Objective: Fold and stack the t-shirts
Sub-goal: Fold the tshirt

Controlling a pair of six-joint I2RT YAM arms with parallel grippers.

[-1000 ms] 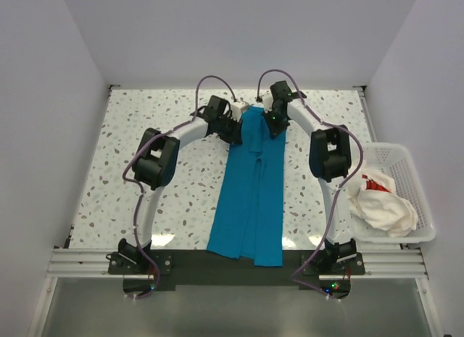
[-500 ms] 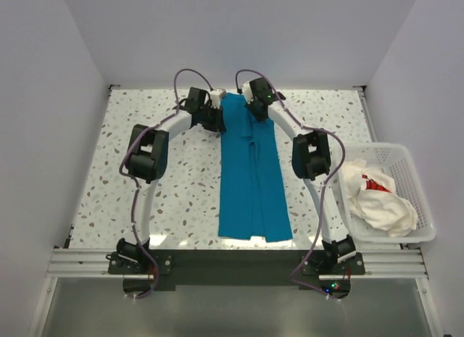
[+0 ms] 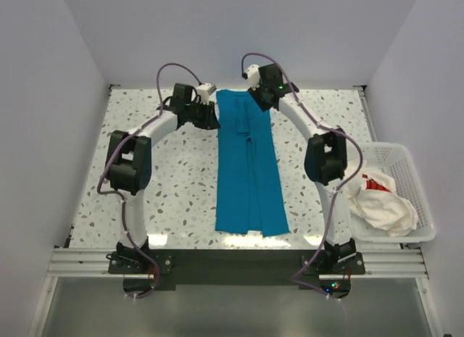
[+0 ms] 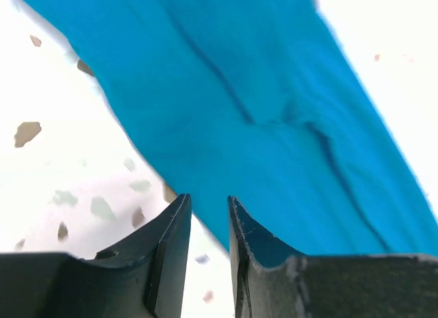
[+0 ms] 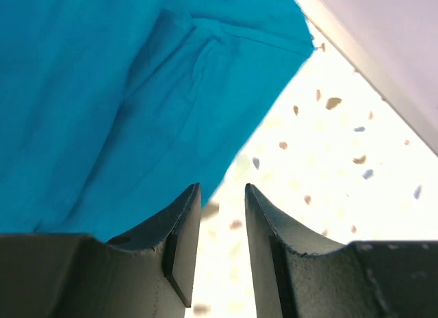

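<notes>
Top external view gives you the teal-blue t-shirt (image 3: 249, 170) lying flat on the speckled table (image 3: 167, 177) as a long narrow strip. It runs from the far edge toward the arm bases, about midway between the two arms, with a crease down its length. Your left gripper (image 3: 206, 119) sits just beside the strip's far left corner, and your right gripper (image 3: 262, 98) is at the far right corner. In the left wrist view, the left gripper (image 4: 209, 202) has its two fingers parted with a narrow gap and nothing between them; one finger stands over bare table, the other over the cloth's edge, and the teal-blue t-shirt (image 4: 260, 92) spreads out beyond. In the right wrist view, the right gripper (image 5: 222, 191) is likewise parted and pinches nothing; the shirt's corner (image 5: 123, 92) lies beyond its tips, with table and the base of the wall (image 5: 397, 44) to one side. You cannot tell whether either gripper touches the table. The white t-shirt with red marks (image 3: 380, 203) lies crumpled in the mesh basket (image 3: 403, 150) at the table's right edge.
</notes>
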